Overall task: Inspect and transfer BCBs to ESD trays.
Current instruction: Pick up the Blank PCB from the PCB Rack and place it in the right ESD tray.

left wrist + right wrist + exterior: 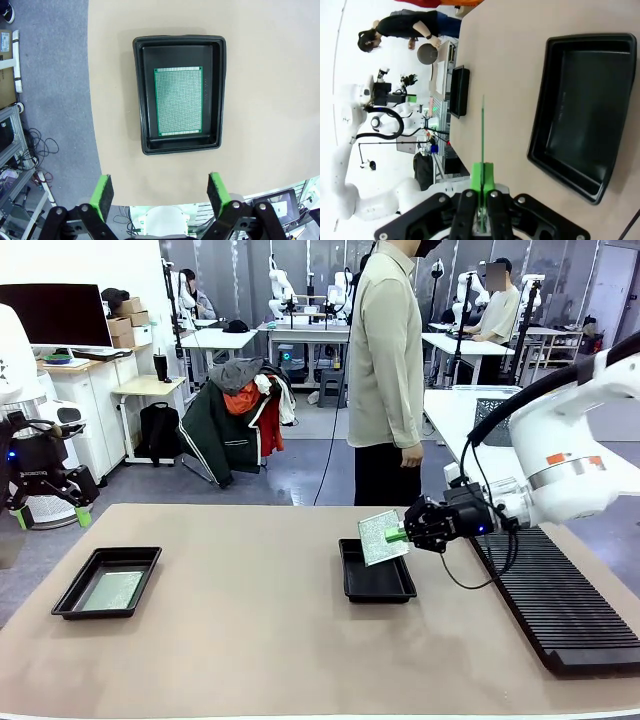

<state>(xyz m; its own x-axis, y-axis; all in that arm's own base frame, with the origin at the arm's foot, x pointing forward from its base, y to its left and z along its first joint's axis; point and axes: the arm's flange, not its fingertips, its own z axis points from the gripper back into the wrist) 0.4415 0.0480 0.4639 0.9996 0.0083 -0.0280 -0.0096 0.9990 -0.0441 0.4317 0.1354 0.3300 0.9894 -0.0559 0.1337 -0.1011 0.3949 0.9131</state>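
Observation:
My right gripper [400, 534] is shut on the edge of a green BCB [382, 537], holding it tilted just above the middle ESD tray [376, 583], which has nothing in it. In the right wrist view the BCB [482, 135] stands edge-on between the shut fingers [482, 176], with that tray [585, 110] to the right. A second ESD tray [107, 582] at the left holds another BCB [111, 590] lying flat. My left gripper [48, 508] hangs open off the table's left edge; its wrist view looks down on this tray [180, 45] and board [178, 101] past the open gripper [159, 197].
A long black ribbed rack [560, 595] runs along the right side of the table. A person [387, 370] stands beyond the far edge. Bare tabletop [250, 630] lies between and in front of the trays.

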